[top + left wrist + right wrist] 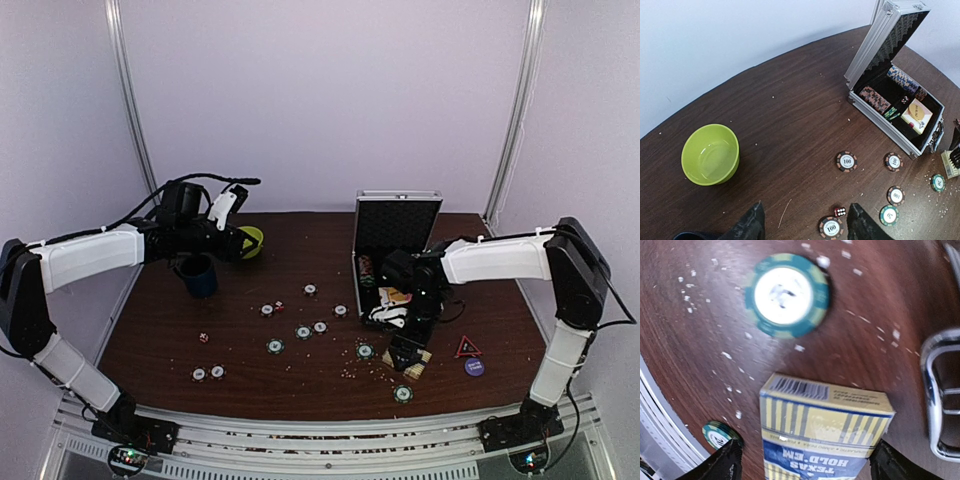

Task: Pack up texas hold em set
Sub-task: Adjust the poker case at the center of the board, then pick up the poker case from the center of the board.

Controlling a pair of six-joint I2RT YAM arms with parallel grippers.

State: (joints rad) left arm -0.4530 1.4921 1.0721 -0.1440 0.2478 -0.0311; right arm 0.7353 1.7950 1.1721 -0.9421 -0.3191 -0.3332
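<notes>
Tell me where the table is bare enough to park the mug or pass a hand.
Bare: the back strip between the bowl and the case; also the right side, behind the red triangle. Crowded: the middle, strewn with chips and dice, and around the card box with crumbs.

Overall level: soft, even brightness is seen in all three views.
Backdrop: the wall [320, 100] is rendered with a pale lilac cast.
Shadows: only short, faint ones are cast on the table [300, 245].
Glare: bright highlights are carried by the briefcase [860, 57] frame and by its handle [930, 405].
Blur: the green chip [786, 295] is smeared and its print cannot be read; the card box [825, 415] is sharper.
Distortion: the table's far edge is bent into an arc in the left wrist view.
</notes>
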